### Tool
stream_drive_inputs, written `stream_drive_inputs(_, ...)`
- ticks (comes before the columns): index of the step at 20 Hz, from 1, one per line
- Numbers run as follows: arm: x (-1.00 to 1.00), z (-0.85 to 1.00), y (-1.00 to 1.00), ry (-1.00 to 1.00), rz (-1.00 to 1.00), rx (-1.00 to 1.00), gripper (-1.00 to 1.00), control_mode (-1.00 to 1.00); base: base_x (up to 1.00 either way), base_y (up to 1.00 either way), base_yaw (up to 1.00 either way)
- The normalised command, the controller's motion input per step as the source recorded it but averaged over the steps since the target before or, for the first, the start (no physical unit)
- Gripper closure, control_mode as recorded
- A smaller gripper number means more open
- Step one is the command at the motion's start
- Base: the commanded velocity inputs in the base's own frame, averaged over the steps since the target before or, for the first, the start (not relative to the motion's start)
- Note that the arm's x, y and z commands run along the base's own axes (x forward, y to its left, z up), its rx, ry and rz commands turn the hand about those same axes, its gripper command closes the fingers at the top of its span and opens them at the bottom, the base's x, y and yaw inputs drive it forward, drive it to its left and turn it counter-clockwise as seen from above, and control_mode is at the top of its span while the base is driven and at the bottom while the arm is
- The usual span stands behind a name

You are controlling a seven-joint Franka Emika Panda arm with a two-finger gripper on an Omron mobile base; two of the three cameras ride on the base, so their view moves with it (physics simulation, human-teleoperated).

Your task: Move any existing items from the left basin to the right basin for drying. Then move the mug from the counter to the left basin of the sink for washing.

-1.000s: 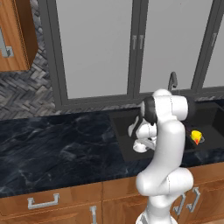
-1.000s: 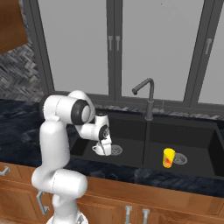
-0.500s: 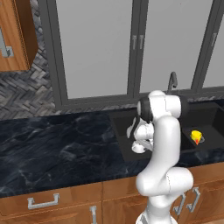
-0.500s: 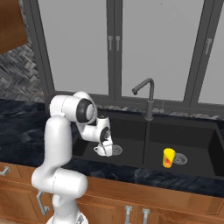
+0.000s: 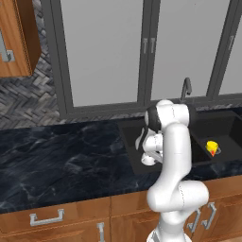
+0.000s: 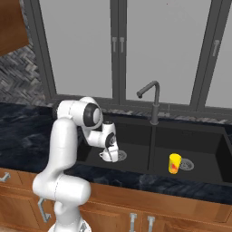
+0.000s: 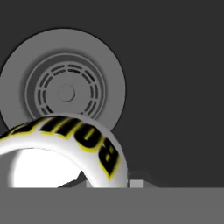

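white and glossy, the mug (image 6: 105, 155) is being gripped by the claw (image 6: 110, 152) low in the left basin (image 6: 131, 136), just beside the silver drain (image 7: 65, 92); the yellow cup (image 6: 174, 163) is being kept upright in the right basin (image 6: 204, 145).

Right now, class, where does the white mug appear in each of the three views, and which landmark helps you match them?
Left base view: the mug sits low in the left basin, just left of the white arm, at the gripper.
Right base view: mug left of centre, beside the round drain.
Hand view: mug fills the lower left, rim lettered.
Shared landmark in the last two views: the round drain, next to the mug.
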Motion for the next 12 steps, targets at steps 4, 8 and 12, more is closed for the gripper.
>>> stream_drive_inputs(4, 0.26, -0.17, 0.00, 0.00, 0.00, 0.00, 1.00, -1.00, 0.00, 0.00, 0.00)
stream_drive_inputs(8, 0.21, -0.10, 0.00, 0.00, 0.00, 0.01, 1.00, -1.00, 0.00, 0.00, 0.00)
stream_drive_inputs(12, 0.10, -0.04, 0.00, -0.04, 0.00, 0.00, -1.00, -1.00, 0.00, 0.00, 0.00)
